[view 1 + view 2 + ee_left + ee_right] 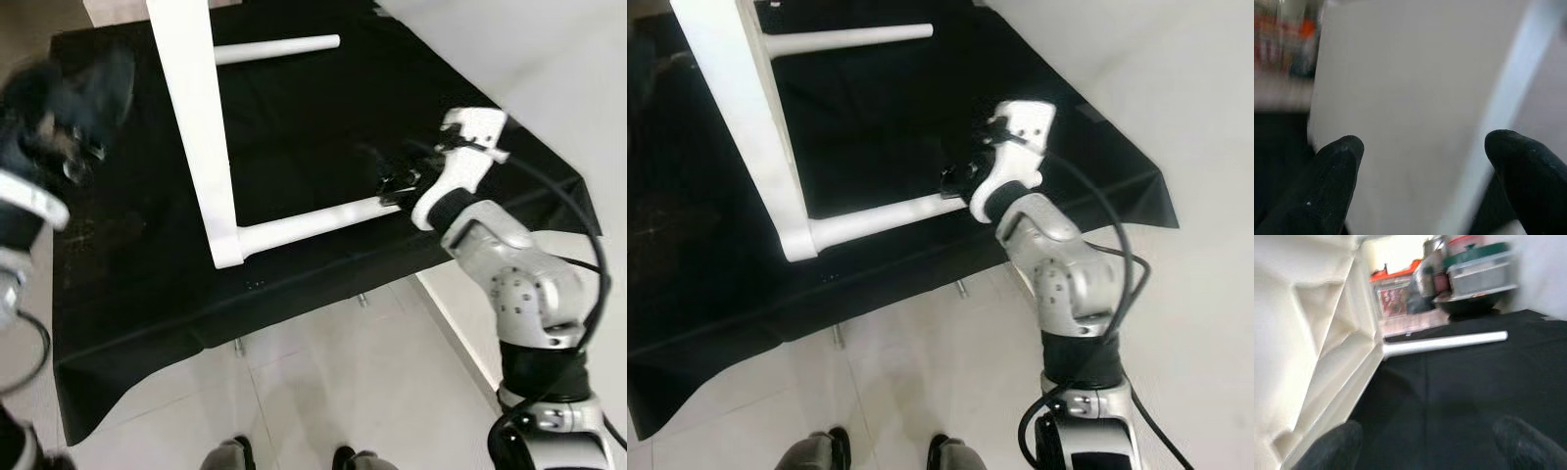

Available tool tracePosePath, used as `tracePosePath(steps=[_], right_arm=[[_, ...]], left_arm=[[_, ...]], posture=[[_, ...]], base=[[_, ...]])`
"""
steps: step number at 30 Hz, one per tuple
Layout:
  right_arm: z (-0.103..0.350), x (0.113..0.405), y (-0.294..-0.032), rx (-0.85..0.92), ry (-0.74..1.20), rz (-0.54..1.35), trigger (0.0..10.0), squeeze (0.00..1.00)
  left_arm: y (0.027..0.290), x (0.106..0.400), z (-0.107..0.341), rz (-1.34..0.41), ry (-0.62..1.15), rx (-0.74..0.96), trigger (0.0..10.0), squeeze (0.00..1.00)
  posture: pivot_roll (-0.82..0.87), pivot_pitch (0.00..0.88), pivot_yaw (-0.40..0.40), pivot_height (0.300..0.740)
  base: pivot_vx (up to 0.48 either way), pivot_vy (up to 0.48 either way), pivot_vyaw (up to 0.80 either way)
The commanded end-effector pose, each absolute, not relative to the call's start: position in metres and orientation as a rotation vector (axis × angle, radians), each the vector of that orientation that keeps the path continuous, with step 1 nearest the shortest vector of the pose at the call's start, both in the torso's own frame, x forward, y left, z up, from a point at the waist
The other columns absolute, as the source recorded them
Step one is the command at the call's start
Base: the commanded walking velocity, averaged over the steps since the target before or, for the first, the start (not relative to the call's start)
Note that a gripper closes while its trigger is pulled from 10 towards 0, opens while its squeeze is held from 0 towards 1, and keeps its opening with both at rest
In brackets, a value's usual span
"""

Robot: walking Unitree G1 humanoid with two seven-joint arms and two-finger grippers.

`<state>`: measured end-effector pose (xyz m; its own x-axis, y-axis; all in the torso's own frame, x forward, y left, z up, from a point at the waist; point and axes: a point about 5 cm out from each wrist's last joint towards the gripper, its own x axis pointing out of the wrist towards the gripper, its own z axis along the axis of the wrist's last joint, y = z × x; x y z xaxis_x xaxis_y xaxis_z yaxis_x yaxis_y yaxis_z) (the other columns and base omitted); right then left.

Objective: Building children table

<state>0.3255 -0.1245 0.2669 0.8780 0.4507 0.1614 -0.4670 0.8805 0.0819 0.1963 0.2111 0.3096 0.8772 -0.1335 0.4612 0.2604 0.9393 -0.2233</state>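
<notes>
Your left gripper [69, 108] hovers open beside the white plastic tabletop [196, 127], standing on edge on the black-draped table [147, 294]. Your right gripper [392, 181], open, sits at the near white leg [313, 220]; next, probably check that leg's seating.

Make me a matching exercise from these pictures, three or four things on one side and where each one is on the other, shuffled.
Things:
1. tabletop
2. near leg
3. far leg
4. right end effector

Places:
A. at the free tip of the near leg
B. standing on edge on the black cloth
C. sticking out of the tabletop's far corner
D. sticking out of the tabletop's near corner

Pairs: 1-B, 2-D, 3-C, 4-A
</notes>
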Motion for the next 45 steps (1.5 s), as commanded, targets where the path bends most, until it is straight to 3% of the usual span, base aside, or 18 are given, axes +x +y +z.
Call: tracePosePath(steps=[1, 4, 5, 7, 12, 19, 25, 33, 45], right_arm=[[0.261, 0.326, -0.122, 0.105, -0.130, 0.486, 10.0, 0.00], [0.247, 0.325, -0.111, -0.133, -0.175, 0.496, 10.0, 0.00], [0.247, 0.325, -0.111, -0.133, -0.175, 0.496, 10.0, 0.00], [0.224, 0.327, -0.112, -0.220, -0.157, 0.479, 10.0, 0.00], [0.195, 0.326, -0.119, -0.209, -0.104, 0.443, 10.0, 0.00], [0.163, 0.308, -0.114, -0.242, -0.063, 0.462, 10.0, 0.00], [0.161, 0.314, -0.116, -0.213, -0.090, 0.445, 10.0, 0.00], [0.156, 0.318, -0.108, -0.238, -0.103, 0.468, 10.0, 0.00], [0.151, 0.323, -0.114, -0.227, -0.101, 0.377, 10.0, 0.00]], left_arm=[[0.209, 0.191, 0.316, -0.211, -0.490, -0.260, 10.0, 0.00], [0.191, 0.183, 0.275, -0.291, -0.326, -0.375, 10.0, 0.00], [0.191, 0.183, 0.275, -0.291, -0.326, -0.375, 10.0, 0.00], [0.163, 0.183, 0.235, -0.395, -0.147, -0.438, 10.0, 0.00], [0.154, 0.192, 0.208, -0.357, -0.050, -0.432, 10.0, 0.00], [0.162, 0.203, 0.183, -0.193, -0.008, -0.309, 10.0, 0.00], [0.161, 0.204, 0.165, -0.107, 0.026, -0.239, 10.0, 0.00], [0.157, 0.209, 0.162, -0.090, -0.020, -0.042, 10.0, 0.00], [0.148, 0.227, 0.158, -0.206, -0.061, -0.036, 10.0, 0.00]], posture=[[0.11, 0.165, -0.051, 0.740], [0.11, 0.145, -0.049, 0.740], [0.11, 0.145, -0.049, 0.740], [0.10, 0.110, -0.047, 0.740], [0.08, 0.086, -0.042, 0.740], [0.06, 0.047, -0.033, 0.740], [0.07, 0.033, -0.028, 0.740], [0.11, 0.020, -0.024, 0.740], [0.10, 0.014, -0.035, 0.740]], base=[[0.000, 0.000, 0.00], [0.000, 0.000, 0.00], [0.000, 0.000, 0.00], [0.000, 0.000, 0.00], [0.000, 0.000, 0.00], [0.000, 0.000, 0.00], [0.000, 0.000, 0.00], [0.000, 0.000, 0.70], [0.000, 0.000, 0.80]])
